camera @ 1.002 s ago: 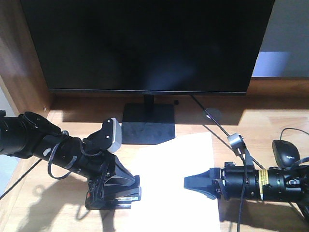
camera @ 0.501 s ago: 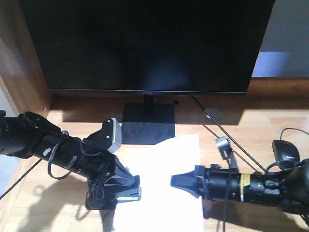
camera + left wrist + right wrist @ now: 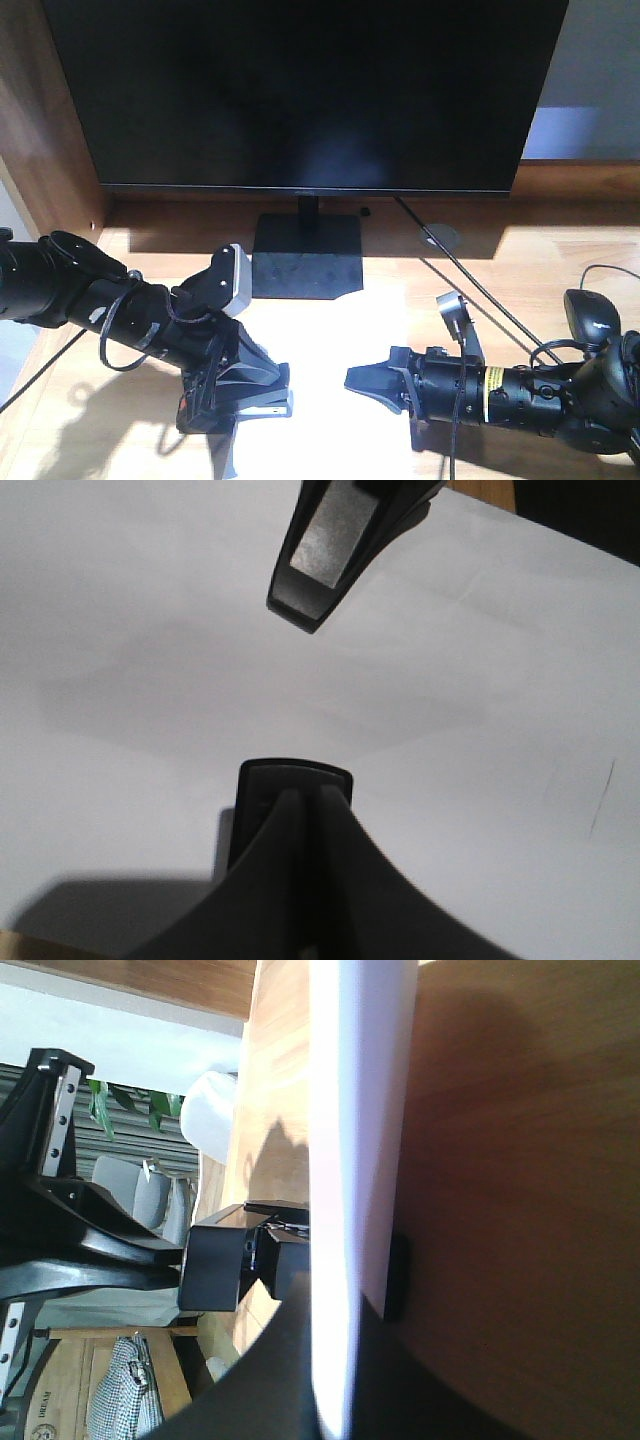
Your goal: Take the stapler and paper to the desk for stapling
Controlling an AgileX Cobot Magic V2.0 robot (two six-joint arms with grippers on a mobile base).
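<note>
The white paper [image 3: 325,335] lies on the light wood desk [image 3: 530,265] in front of the monitor stand. My right gripper [image 3: 354,379] is shut on its right part; the right wrist view shows the paper [image 3: 355,1080] edge-on between the two fingers. My left gripper [image 3: 262,392] is shut on the black stapler [image 3: 276,403] at the paper's left edge. In the left wrist view the stapler's [image 3: 262,780] dark end pokes out past the closed left fingers [image 3: 285,860], over the paper [image 3: 150,640]. A right finger [image 3: 318,555] points in from the top.
A large black monitor [image 3: 300,90] on a square stand [image 3: 305,258] fills the back. A black mouse [image 3: 592,315] and its cable [image 3: 470,275] lie at the right. A raised wooden side panel [image 3: 40,130] bounds the left.
My right gripper has moved left with the paper, sliding it closer to the left gripper. The left arm and stapler have stayed put.
</note>
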